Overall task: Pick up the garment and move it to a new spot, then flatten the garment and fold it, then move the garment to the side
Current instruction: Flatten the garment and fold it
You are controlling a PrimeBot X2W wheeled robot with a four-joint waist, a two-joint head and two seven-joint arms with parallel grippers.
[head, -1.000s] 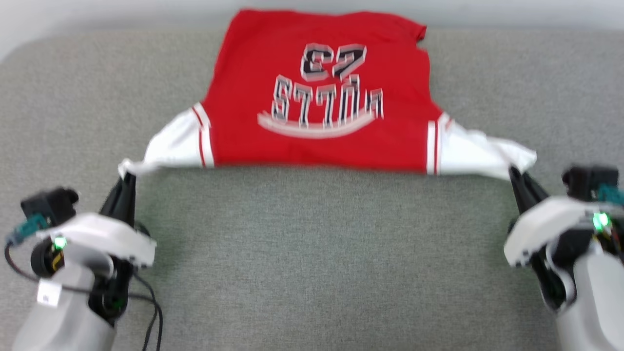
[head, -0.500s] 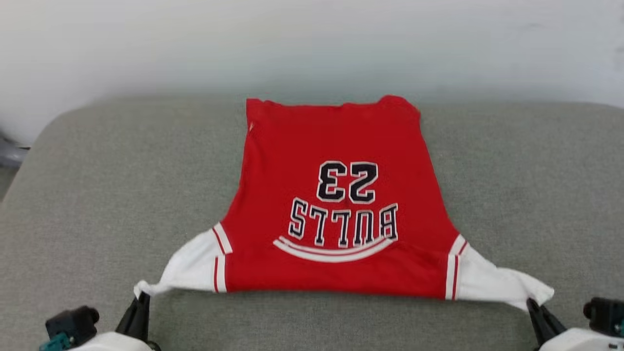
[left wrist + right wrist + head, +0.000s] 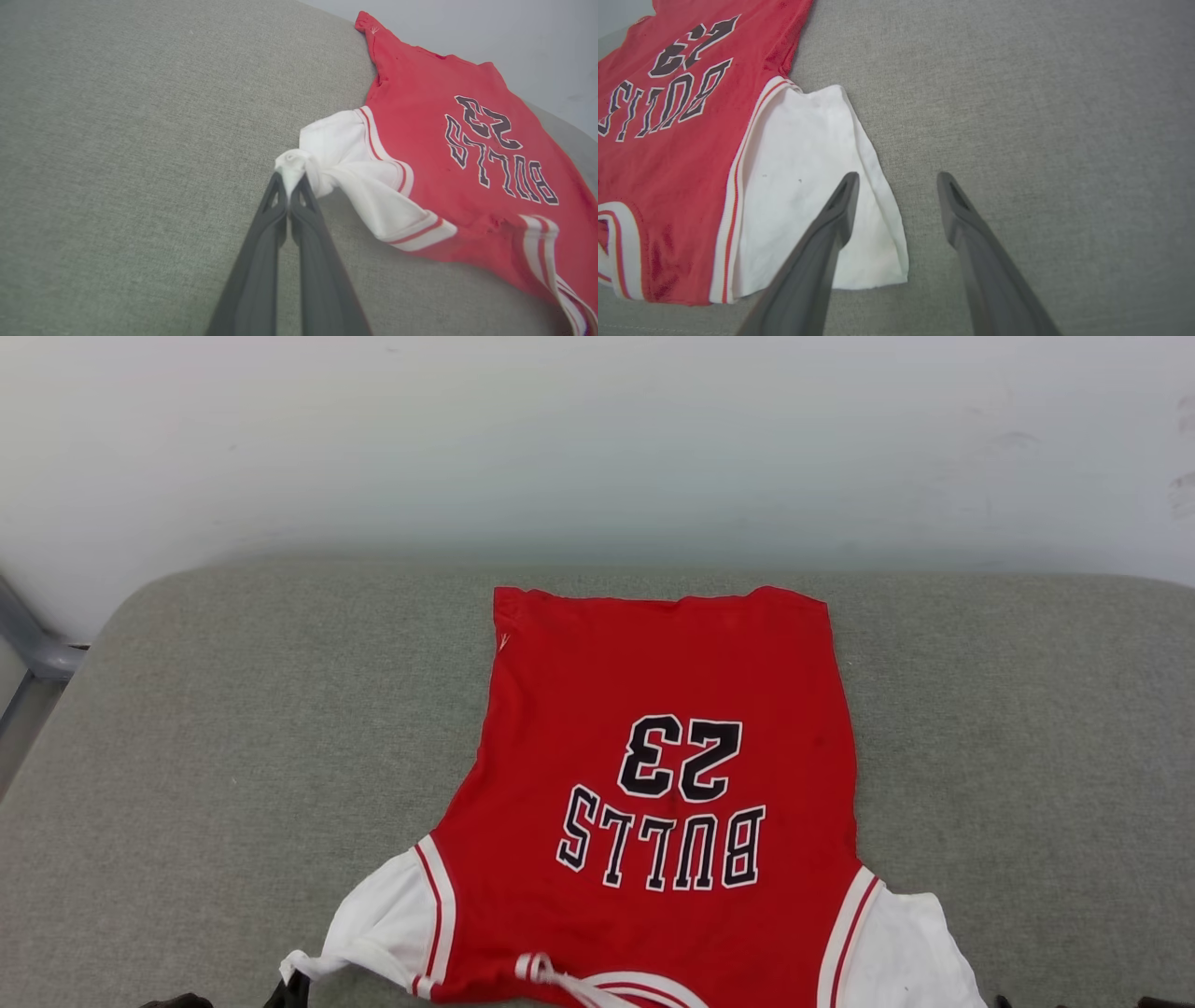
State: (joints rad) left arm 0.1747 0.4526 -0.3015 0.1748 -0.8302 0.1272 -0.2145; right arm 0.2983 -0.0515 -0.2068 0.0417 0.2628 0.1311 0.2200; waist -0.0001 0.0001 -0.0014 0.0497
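The left tool is pinching the bunched tip of the left sleeve, its fingers pressed together on the white cloth. The sleeve is twisting into a rope toward that pinch instead of lying flat.

The shirt is lying print up on the grey cushion, near its middle. Its hem is pointing toward the wall and its collar end toward the robot. The red body is looking mostly smooth, though the near edge by the collar is rumpling in the head view.

The right sleeve is lying spread out on the cushion. The right tool is hanging over the sleeve's outer edge with its fingers spread, gripping nothing; whether one finger is touching the cloth I cannot tell.

I judge that the flattening step is in hand, with the shirt laid at its spot and one side let down. The next move is calling for the left tool to part and set its sleeve down flat like the other. Then both tools are needing fresh grips to start the fold.
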